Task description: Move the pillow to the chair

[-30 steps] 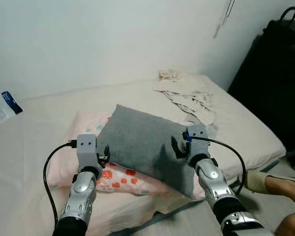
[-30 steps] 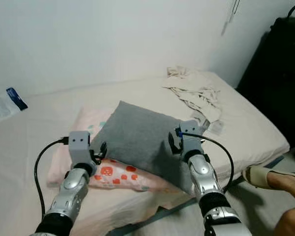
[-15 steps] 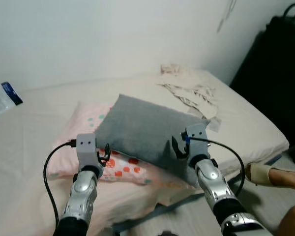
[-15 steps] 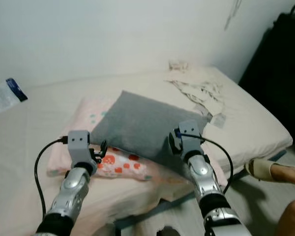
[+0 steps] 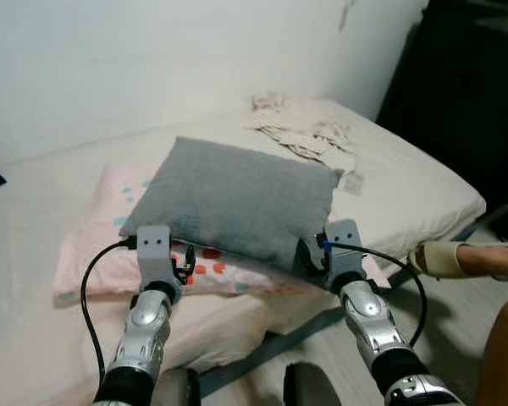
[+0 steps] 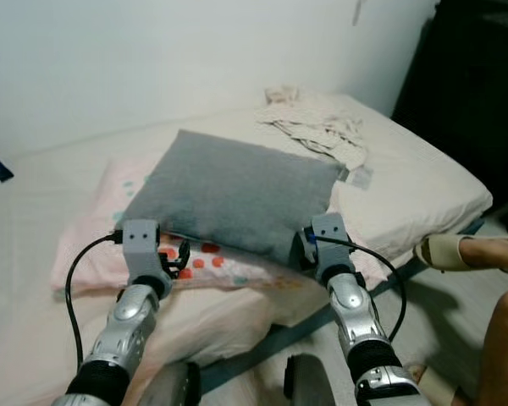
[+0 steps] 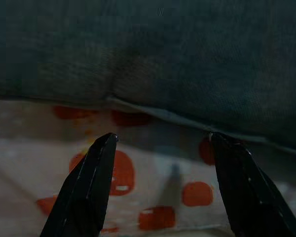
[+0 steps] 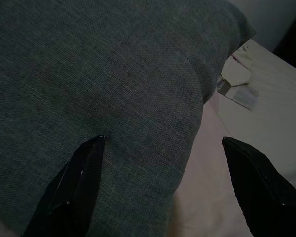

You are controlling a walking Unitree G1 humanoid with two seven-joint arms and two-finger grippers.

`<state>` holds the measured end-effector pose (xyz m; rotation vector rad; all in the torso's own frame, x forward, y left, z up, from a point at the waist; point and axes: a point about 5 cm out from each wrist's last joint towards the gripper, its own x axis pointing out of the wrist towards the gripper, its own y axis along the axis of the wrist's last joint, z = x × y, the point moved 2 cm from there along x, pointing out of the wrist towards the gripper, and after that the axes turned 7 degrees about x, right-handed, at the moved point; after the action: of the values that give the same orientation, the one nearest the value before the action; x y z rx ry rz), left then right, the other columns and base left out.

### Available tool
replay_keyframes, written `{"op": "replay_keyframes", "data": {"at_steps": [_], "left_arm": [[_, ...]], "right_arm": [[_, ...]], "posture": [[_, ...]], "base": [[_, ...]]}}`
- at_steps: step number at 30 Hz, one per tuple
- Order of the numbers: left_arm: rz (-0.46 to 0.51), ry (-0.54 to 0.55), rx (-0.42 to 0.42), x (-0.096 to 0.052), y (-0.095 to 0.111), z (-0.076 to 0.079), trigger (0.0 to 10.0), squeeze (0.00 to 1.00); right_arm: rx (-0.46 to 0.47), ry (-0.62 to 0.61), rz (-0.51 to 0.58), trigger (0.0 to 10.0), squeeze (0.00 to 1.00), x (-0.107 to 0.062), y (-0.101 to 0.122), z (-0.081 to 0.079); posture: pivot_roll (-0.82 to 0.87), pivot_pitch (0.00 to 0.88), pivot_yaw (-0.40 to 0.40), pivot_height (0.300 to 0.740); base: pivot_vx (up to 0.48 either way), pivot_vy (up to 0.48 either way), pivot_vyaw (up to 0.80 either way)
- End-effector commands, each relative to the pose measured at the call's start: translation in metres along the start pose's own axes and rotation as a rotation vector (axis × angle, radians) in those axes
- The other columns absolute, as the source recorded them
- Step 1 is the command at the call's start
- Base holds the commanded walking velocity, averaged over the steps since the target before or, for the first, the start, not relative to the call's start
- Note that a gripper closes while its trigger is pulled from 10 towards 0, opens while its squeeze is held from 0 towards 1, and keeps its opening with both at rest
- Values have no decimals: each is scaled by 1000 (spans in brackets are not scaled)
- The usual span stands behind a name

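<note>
In your head views, the grey pillow (image 5: 237, 201) lay on a pink spotted pillow (image 5: 93, 245) on the bed (image 5: 406, 182); both arms reached forward at its near edge. No writing was legible. Your left wrist view showed the left pincer (image 7: 160, 148) spread wide at the seam. Your right wrist view showed the right pincer (image 8: 163, 148) wide over the grey corner.

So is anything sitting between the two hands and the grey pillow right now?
Nothing visible. The left hand and right hand are both open at the near edge of the grey pillow, which lies on a pink patterned pillow.
</note>
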<state>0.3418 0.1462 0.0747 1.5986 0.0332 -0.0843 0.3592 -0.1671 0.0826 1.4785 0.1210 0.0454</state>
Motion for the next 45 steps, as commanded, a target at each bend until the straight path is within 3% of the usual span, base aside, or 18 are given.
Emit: {"op": "replay_keyframes", "data": {"at_steps": [1, 3, 5, 6, 11, 17, 18, 19, 20, 21, 22, 23, 30, 35, 36, 37, 38, 45], "left_arm": [[-16, 1, 15, 1, -2, -3, 10000, 0], [-22, 16, -25, 2, -2, -6, 10000, 0], [-18, 60, -201, 5, 3, -13, 10000, 0], [-18, 60, -201, 5, 3, -13, 10000, 0], [-20, 112, -575, 14, 9, -22, 10000, 0], [5, 38, -839, 22, 14, -24, 10000, 0], [15, 28, -867, 22, 15, -26, 10000, 86], [30, 16, -886, 22, 16, -28, 10000, 820], [30, 16, -886, 22, 16, -28, 10000, 820], [45, 9, -904, 22, 18, -31, 10000, 984], [45, 9, -904, 22, 18, -31, 10000, 984], [92, 52, -972, 24, 22, -46, 10000, 1000], [223, 178, -1103, 30, 38, -85, 10000, 1000], [278, 191, -1138, 33, 48, -95, 10000, 1000], [285, 180, -1137, 35, 51, -94, 10000, 784], [285, 180, -1137, 35, 51, -94, 10000, 784], [302, 161, -1147, 37, 56, -92, 10000, 0], [384, 172, -1226, 42, 70, -96, 10000, 0]], "right_arm": [[16, -7, -23, 10000, 0, -4, -7, 2], [27, -5, -9, 10000, 0, -4, -6, 1], [38, -1, 15, 10000, 0, -4, -2, 0], [38, -1, 15, 10000, 0, -4, -2, 0], [49, 7, 29, 10000, 0, -4, 0, -1], [50, 13, 31, 10000, 0, -4, 1, -1], [51, 13, 31, 10000, 0, -4, 1, -1], [51, 13, 31, 10000, 0, -4, 1, -1], [51, 13, 31, 10000, 0, -4, 1, -1], [51, 12, 31, 10000, 0, -4, 2, 0], [51, 12, 31, 10000, 0, -4, 2, 0], [52, 11, 32, 10000, 0, -5, 2, 1], [51, 18, 31, 10000, 0, -4, 3, 0], [49, 24, 28, 10000, 0, -3, 3, -2], [48, 25, 28, 10000, 0, -3, 3, -3], [48, 25, 28, 10000, 0, -3, 3, -3], [48, 27, 27, 10000, 0, -3, 3, -3], [44, 29, 26, 10000, 0, -3, 3, -3]], "posture": [[-11, 108, -24, 601], [-10, 110, -23, 591], [-12, 111, -22, 591], [-12, 111, -22, 591], [-13, 116, -23, 591], [-20, 123, -20, 591], [-21, 123, -19, 591], [-21, 123, -19, 591], [-21, 123, -19, 591], [-21, 123, -19, 591], [-21, 123, -19, 591], [-25, 123, -21, 591], [-22, 123, -25, 591], [-24, 123, -26, 591], [-25, 122, -26, 591], [-25, 122, -26, 591], [-24, 119, -27, 591], [-28, 111, -22, 591]], "base": [[0, 0, 0], [0, 0, 0], [0, 0, 0], [0, 0, 0], [0, 0, 0], [0, 0, 0], [0, 0, 0], [0, 0, 0], [0, 0, 0], [0, 0, 0], [0, 0, 0], [0, 0, 0], [0, 0, 0], [0, 0, 0], [0, 0, 0], [0, 0, 0], [0, 0, 0], [0, 0, 0]]}}
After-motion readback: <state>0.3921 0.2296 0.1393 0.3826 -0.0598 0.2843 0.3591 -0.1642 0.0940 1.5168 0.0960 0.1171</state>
